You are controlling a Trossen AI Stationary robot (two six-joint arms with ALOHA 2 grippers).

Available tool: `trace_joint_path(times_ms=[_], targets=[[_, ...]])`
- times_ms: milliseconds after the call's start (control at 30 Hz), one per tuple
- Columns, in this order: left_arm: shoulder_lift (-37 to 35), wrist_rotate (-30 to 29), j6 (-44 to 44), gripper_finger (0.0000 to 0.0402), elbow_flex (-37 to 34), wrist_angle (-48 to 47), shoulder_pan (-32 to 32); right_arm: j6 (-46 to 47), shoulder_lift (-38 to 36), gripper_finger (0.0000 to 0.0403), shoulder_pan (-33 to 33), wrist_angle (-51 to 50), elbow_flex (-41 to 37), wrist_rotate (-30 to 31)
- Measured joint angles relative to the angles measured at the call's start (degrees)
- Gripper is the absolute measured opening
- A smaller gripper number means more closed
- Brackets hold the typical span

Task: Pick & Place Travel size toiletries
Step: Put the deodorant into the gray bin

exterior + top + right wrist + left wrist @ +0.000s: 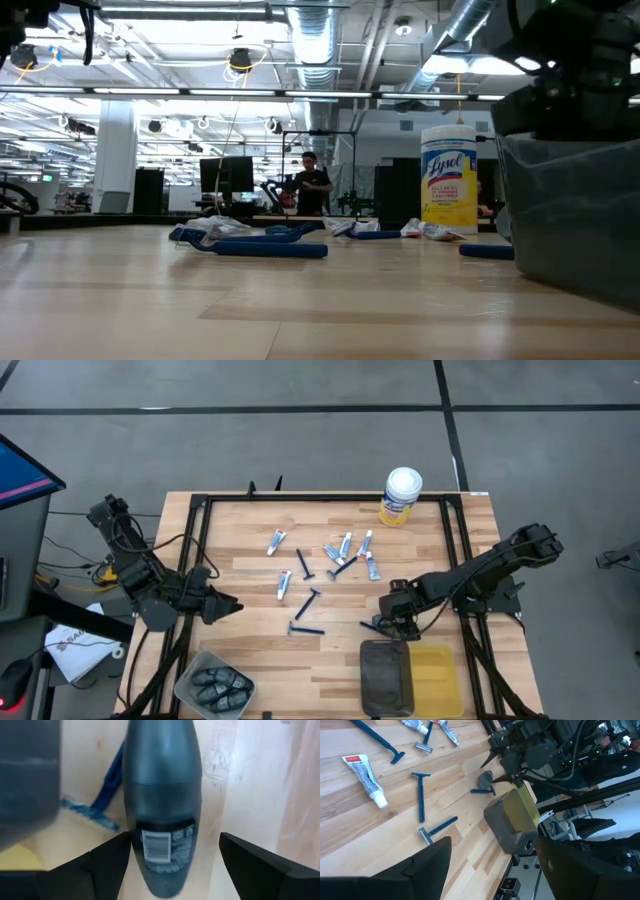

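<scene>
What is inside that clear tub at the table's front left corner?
The clear tub holds several dark grey oblong pieces lying heaped together. Their exact count is unclear, and anything beneath them is hidden.

Pale wood table, glossy dark bottle

Razors between both arms' pincers

Right gripper low near the table's front, fingers spread wide, arm stretched in from the right edge, left gripper open, idle at left edge
</scene>
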Motion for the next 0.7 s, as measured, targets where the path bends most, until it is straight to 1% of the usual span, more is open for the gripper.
trace_joint_path(times_ms=[133,233,333,533,633,667,700], targets=[[0.00,0.03,-0.01,0.0285,0.00,0.28,0.00,-0.97,1.94,0.0295,-0.33,-0.14,-0.50,-0.25],[0.00,0.04,-0.02,0.0285,0.00,0.44,0.00,-1.82,2.52,0.0282,-0.54,0.02,-0.39,-0.61],[-0.02,0.04,-0.02,0.0285,0.00,0.54,0.00,-2.32,2.56,0.0250,-1.16,0.05,-0.41,-0.70],[0.00,-0.17,0.00,0.0285,0.00,0.54,0.00,-2.98,2.62,0.0152,-3.23,-0.05,-0.41,-0.92],[0.00,-0.85,-0.01,0.0285,0.00,0.62,0.00,-3.69,2.09,0.0148,-4.28,-0.24,-0.48,-1.57],[0.00,-1.04,0.00,0.0285,0.00,0.61,0.00,-3.95,1.98,0.0143,-4.54,-0.26,-0.50,-1.65],[0.00,-1.05,0.00,0.0285,0.00,0.66,0.00,-4.06,1.60,0.0129,-4.82,-0.36,-0.55,-1.68]])
